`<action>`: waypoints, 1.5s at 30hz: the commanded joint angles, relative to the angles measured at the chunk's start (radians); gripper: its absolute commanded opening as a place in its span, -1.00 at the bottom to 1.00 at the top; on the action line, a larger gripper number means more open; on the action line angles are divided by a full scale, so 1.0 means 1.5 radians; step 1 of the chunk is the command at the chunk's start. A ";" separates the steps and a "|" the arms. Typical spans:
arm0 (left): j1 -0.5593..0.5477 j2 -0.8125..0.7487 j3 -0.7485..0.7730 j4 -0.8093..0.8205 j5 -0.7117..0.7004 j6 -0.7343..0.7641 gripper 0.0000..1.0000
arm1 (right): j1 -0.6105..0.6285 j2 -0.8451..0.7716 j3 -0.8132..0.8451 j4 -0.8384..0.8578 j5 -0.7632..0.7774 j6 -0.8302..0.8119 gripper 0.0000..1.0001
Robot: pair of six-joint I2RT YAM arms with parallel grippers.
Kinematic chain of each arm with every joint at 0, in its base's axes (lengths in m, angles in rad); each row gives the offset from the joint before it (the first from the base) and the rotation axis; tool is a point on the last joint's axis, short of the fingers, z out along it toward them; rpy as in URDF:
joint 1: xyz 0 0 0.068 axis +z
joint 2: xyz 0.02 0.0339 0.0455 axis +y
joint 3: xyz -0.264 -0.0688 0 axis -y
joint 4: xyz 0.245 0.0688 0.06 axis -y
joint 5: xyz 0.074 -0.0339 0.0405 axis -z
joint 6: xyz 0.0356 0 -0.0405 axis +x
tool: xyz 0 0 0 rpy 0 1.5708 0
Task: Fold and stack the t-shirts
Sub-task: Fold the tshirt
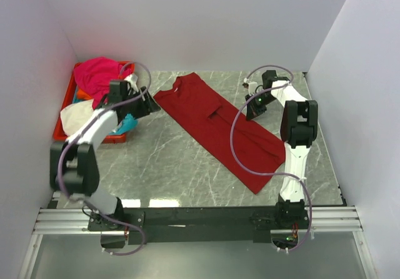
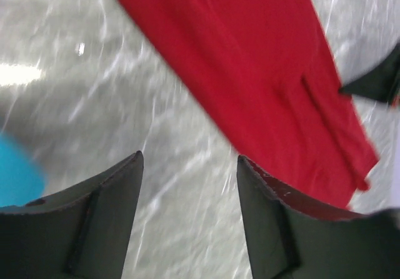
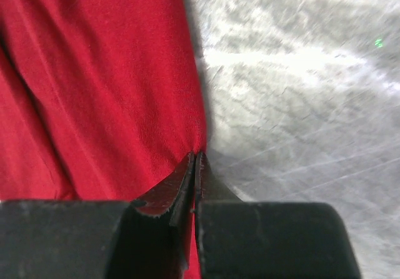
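The grey marbled table (image 1: 175,160) carries the dark red t-shirt (image 1: 212,119), spread flat and lying diagonally across its middle. To the left of the dark red t-shirt stands a red crate (image 1: 111,139), heaped with a magenta t-shirt (image 1: 97,76), a cream-white t-shirt (image 1: 75,115) and a cyan t-shirt (image 1: 128,124). The right claw (image 3: 197,157) sits at the dark red t-shirt's right long edge, clenched tight with the hem pinched in it. The left claw (image 2: 187,160) hangs beside the collar end, spread apart, grasping nothing.
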 commanded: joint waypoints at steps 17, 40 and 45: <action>-0.013 0.443 0.413 -0.120 -0.093 -0.126 -0.07 | 0.003 -0.095 -0.117 0.092 -0.032 0.102 -0.96; -0.014 0.754 0.852 -0.207 -0.025 -0.193 -0.82 | 0.022 -0.238 -0.348 0.227 -0.072 0.290 -0.97; -0.014 0.776 0.884 -0.165 0.010 -0.224 -0.85 | 0.089 -0.248 -0.385 0.233 -0.093 0.305 -0.95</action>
